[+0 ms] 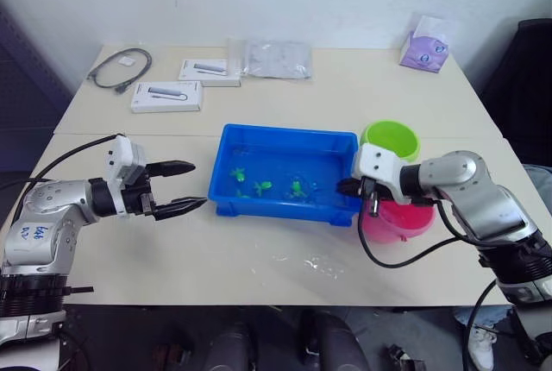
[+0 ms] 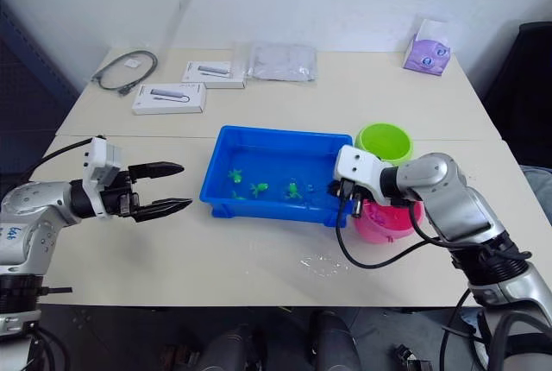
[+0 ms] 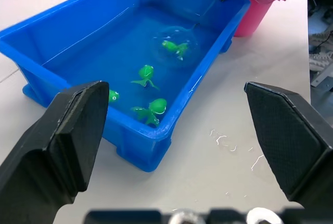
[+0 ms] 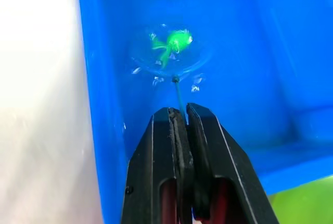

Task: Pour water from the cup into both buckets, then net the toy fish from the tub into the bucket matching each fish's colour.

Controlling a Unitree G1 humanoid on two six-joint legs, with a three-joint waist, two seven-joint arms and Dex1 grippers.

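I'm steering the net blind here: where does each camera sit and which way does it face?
Head eyes: look forward and down over the table, both arms, tub and buckets.
Left wrist: between the open left hand fingers, facing the tub's green fish.
Right wrist: along the right hand, shut on the net handle, its hoop around one fish.
Both wrist views share that netted fish.

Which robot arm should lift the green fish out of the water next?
The right. Its claw is shut on the net, whose hoop sits in the tub around a green fish. The left claw hangs open beside the tub.
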